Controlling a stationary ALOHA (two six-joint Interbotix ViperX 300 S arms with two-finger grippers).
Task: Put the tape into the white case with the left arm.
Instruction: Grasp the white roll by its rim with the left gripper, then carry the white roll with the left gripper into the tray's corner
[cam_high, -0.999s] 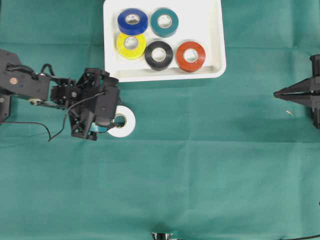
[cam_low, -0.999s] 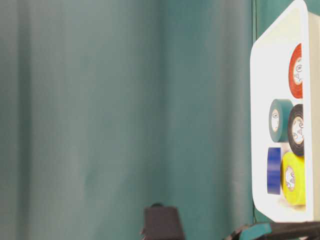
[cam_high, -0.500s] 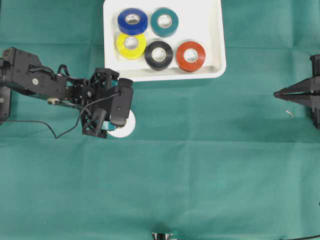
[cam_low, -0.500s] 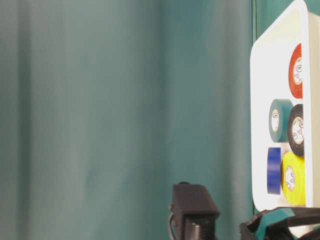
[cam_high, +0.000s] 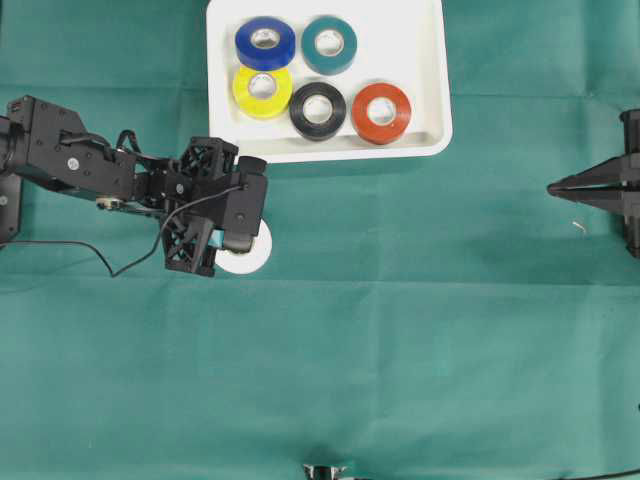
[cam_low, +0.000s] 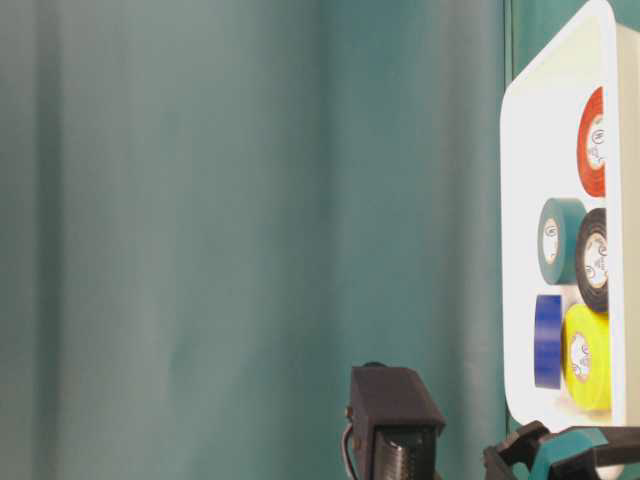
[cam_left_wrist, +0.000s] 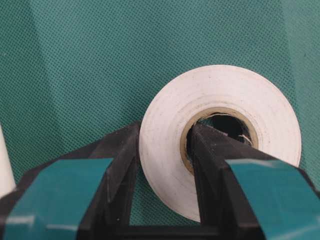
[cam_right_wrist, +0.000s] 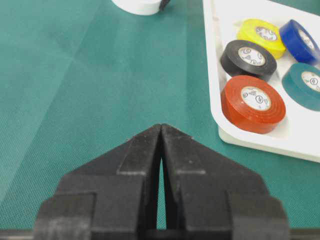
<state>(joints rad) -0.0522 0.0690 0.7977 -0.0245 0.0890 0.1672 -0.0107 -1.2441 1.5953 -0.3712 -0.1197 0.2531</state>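
The white tape (cam_left_wrist: 220, 135) is being pinched by the left tool (cam_left_wrist: 162, 165), one finger (cam_left_wrist: 210, 160) inside its hole, for lifting. It is lying on the tabletop (cam_high: 400, 330), near the white case (cam_high: 425, 80). The right tool (cam_right_wrist: 161, 150) is being kept pressed together.

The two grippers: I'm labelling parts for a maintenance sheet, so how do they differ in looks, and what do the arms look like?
The left gripper has long black fingers wearing teal bands. Its left arm is black and boxy, with an open lattice frame near the wrist and thin black cables looping off it. The right gripper is all black, its fingers tapering to a sharp point, with no bands.
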